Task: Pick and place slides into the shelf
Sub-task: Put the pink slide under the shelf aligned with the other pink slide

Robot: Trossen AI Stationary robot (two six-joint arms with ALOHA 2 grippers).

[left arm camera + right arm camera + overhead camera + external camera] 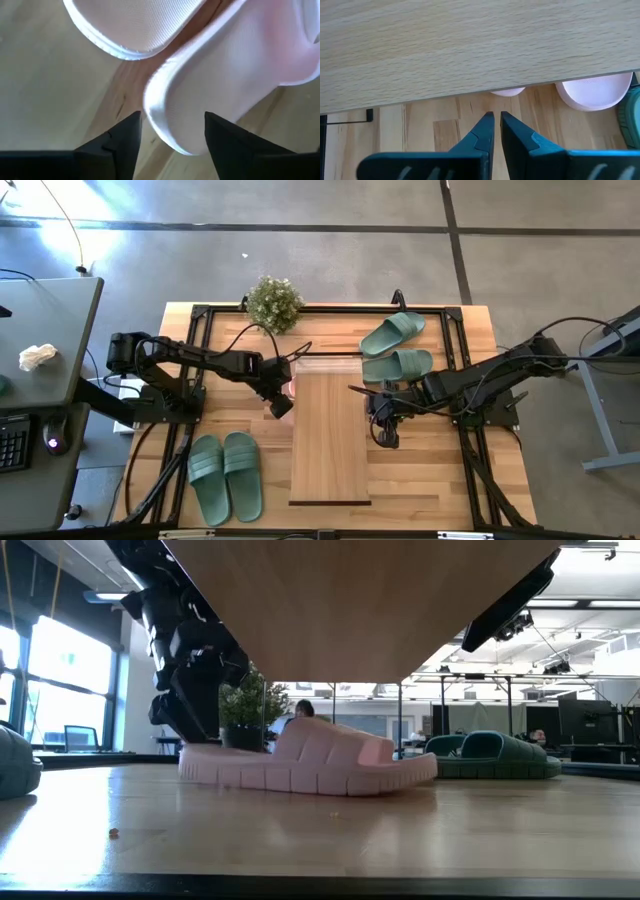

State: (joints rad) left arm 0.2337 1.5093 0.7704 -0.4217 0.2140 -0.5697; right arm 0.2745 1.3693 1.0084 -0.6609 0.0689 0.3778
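The shelf (330,430) stands mid-table, its plank top hiding most of the two pink slides (150,30) (235,75) that lie on the tabletop beneath it. The low view shows one pink slide (310,765) resting sole-down. My left gripper (172,117) is open at the shelf's far left corner (283,400), slanting down, its fingers either side of one pink slide's end. My right gripper (495,122) is shut and holds nothing; it hangs above the table by the shelf's right side (385,430). One green pair (225,475) lies near left, another (395,350) far right. My left gripper stands astride the rounded end (170,135) of the nearer pink slide, which lies on the table. One finger (125,140) is clear of it. The other finger (225,142) sits close against the slide's rim, and I cannot tell whether it touches.
A potted plant (273,302) stands at the table's far edge, left of centre. A grey desk (45,340) with a keyboard is beyond the table's left side. Bare tabletop shows on the near right (420,480).
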